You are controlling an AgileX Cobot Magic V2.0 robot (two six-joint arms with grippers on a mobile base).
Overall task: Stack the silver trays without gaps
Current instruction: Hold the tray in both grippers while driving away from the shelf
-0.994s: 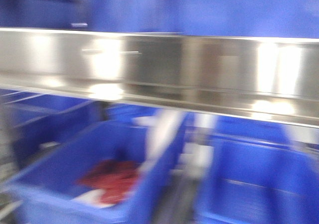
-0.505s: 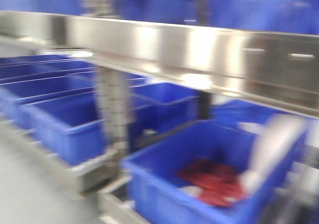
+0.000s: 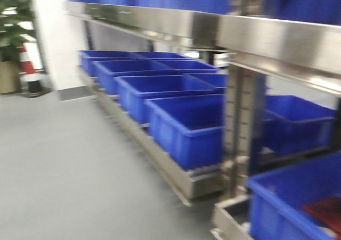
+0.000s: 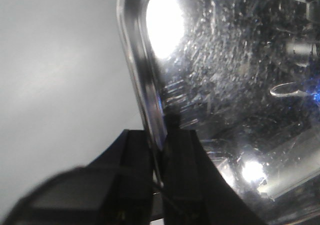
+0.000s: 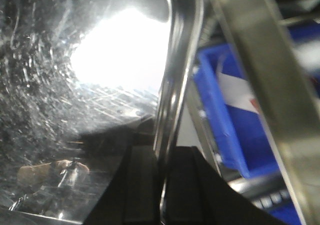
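The left gripper [image 4: 159, 135] sits at the bottom middle of the left wrist view. Its two black jaws are pressed close and pinch the thin edge of a shiny silver steel tray [image 4: 225, 85]. The tray fills the right side of that view. It is scratched and has a bright spot of light near the top. Plain grey floor [image 4: 60, 85] shows on the left.

The right gripper [image 5: 162, 152] sits at the bottom middle of the right wrist view. Its black jaws also pinch the tray's thin edge, and the tray [image 5: 75, 110] fills the left side. On the right is a blue plastic bin [image 5: 225, 125]. A long steel shelf rail [image 5: 260, 75] slants in front of it.

The front view is a bit blurry. A row of blue plastic bins [image 3: 186, 128] runs from the upper left down to the right on a low steel shelf. A red thing [image 3: 325, 213] lies in the bin at the lower right corner. A green plant [image 3: 13, 21] and a red and white cone [image 3: 26, 64] stand at the upper left.
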